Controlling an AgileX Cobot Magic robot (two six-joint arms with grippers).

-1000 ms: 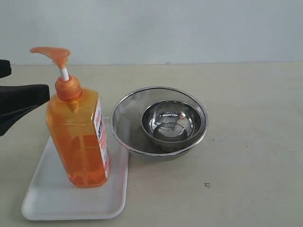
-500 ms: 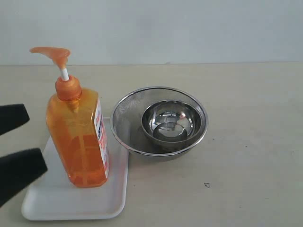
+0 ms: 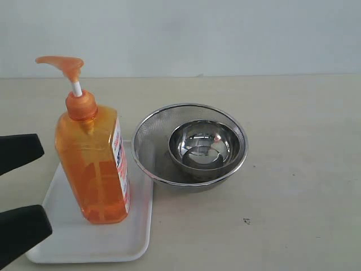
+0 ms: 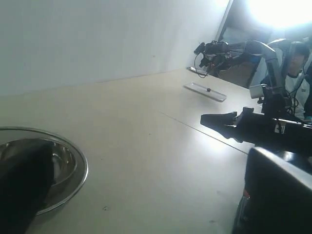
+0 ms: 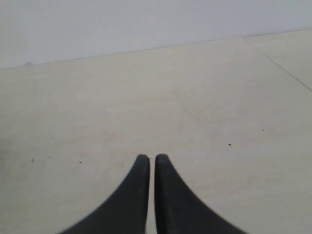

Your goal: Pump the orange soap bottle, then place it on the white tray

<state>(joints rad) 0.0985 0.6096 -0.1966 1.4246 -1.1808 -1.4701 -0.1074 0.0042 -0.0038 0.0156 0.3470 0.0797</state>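
The orange soap bottle (image 3: pixel 93 164) stands upright on the white tray (image 3: pixel 138 226), just beyond the left gripper (image 3: pixel 45 189), which gapes empty. The right gripper (image 5: pixel 152 158) is clenched on nothing. Placing looks done; the next move likely calls for retreating without brushing the bottle.

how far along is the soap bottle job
Done: the orange soap bottle stands upright on the white tray. In hand: nothing; the left gripper is open beside the bottle, clear of it, and the right gripper is shut, empty. Left: nothing visible; whether it was pumped cannot be told.
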